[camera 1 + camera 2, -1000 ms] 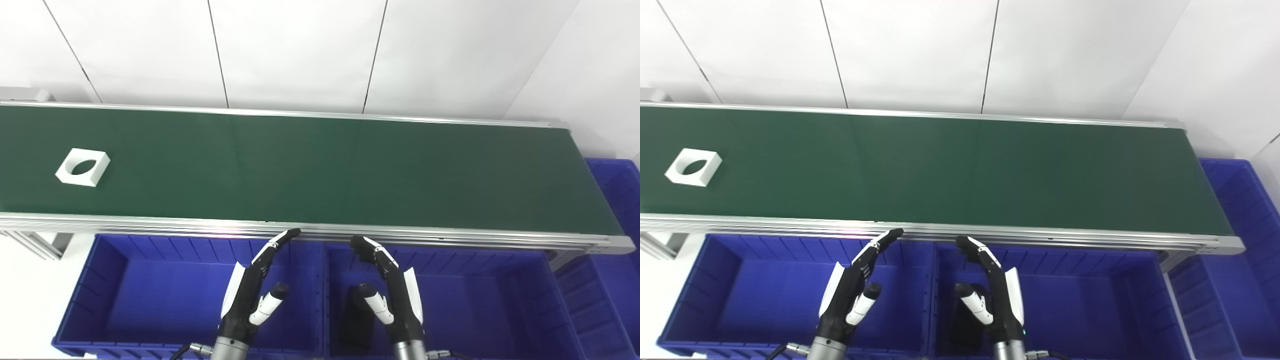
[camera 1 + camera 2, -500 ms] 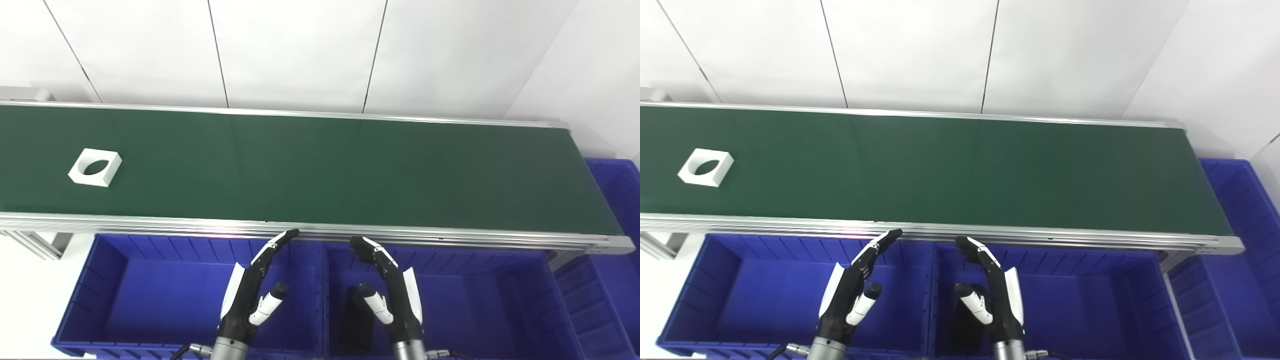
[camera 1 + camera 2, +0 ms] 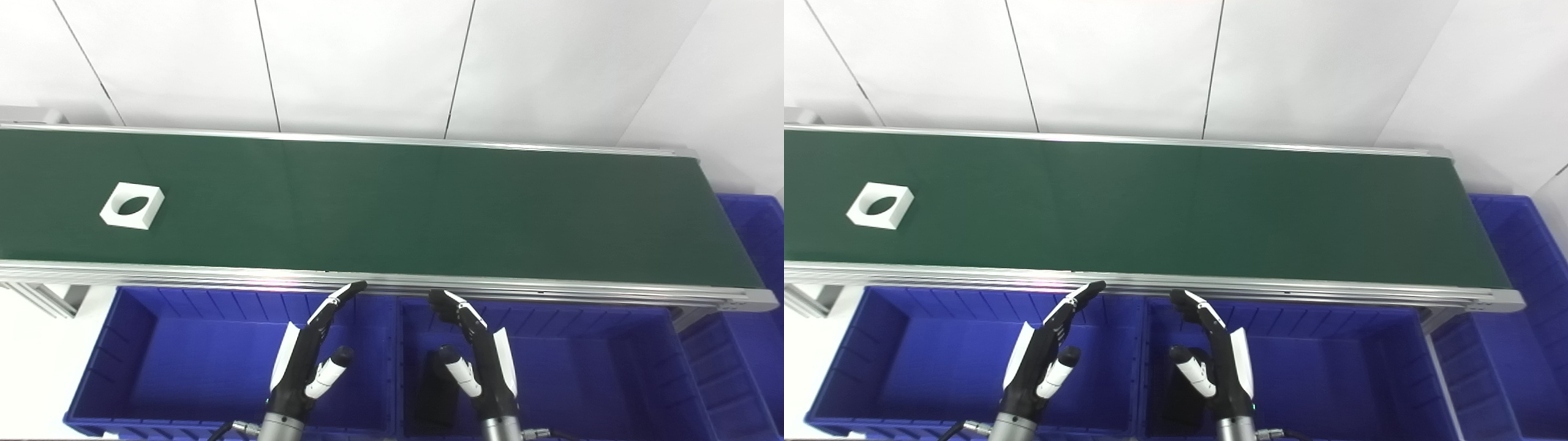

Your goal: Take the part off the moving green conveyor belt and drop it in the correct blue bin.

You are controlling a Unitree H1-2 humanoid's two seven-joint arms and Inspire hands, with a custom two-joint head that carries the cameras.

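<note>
Part (image 3: 131, 206): one white square block with a round hole through it, lying flat on the green conveyor belt (image 3: 392, 208), far left end, well apart from both hands.

Near to far:
- Left hand (image 3: 309, 352) and right hand (image 3: 474, 352) both come up from the bottom edge, palms facing each other, fingers together and extended, thumbs out, nothing held. Wrists cut off by the frame edge.
- Left hand hovers over the left blue bin (image 3: 122, 343), right hand over the middle blue bin (image 3: 612, 355). Fingertips of both reach near the belt's near aluminium rail (image 3: 184, 275), contact can't be judged.
- Dark object (image 3: 438, 392) on the floor of the middle bin, partly hidden behind the right hand; can't make out what it is.
- Third blue bin (image 3: 756, 245) off the belt's right end, cut off by the right edge. Three bins in total; near walls of the front two cropped at the bottom.
- Belt runs left to right across the whole view, left end cut off.
- White panelled wall (image 3: 367, 61) behind.
</note>
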